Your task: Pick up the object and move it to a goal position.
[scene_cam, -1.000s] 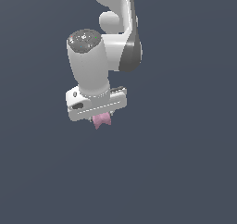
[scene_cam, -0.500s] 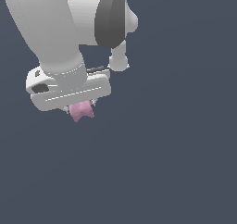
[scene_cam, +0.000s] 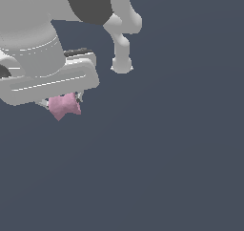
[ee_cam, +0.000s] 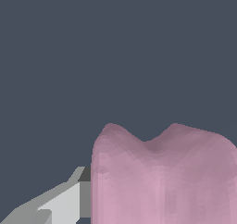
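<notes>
I see the end effector (scene_cam: 64,101) still clamped on the pink object (scene_cam: 64,105), which hangs beneath the white hand. Since half a second ago the arm has swung toward the exterior view's left and looms larger.

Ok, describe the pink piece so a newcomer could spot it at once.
Find the big white arm in the exterior view's upper left. Under its gripper hangs the pink spool-shaped piece, pinched at its middle: the only coloured thing against the dark grey backdrop.

A plain dark grey-blue surface (scene_cam: 181,168) fills both views; nothing seems to lie directly on it.
</notes>
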Robot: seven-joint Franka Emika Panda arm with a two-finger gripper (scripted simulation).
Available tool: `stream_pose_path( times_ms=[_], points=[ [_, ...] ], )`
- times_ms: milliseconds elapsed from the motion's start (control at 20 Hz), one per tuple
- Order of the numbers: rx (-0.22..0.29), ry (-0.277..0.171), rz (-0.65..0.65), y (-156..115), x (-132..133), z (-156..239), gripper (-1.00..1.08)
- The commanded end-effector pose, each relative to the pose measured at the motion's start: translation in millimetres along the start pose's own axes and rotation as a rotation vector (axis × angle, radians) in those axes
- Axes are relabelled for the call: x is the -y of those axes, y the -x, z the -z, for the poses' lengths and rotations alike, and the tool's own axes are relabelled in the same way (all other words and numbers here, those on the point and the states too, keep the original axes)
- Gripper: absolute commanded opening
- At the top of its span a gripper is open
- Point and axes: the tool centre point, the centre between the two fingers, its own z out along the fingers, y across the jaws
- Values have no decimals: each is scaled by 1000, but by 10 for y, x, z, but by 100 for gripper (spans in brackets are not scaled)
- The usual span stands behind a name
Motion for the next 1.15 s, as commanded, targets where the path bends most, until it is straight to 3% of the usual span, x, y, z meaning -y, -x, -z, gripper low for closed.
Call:
stream_pose_path(
  times_ms=[0,1100],
  points=[
    [1,0,0,-8,-72,111,-100],
    [1,0,0,-54,-319,471,-100]
  ],
)
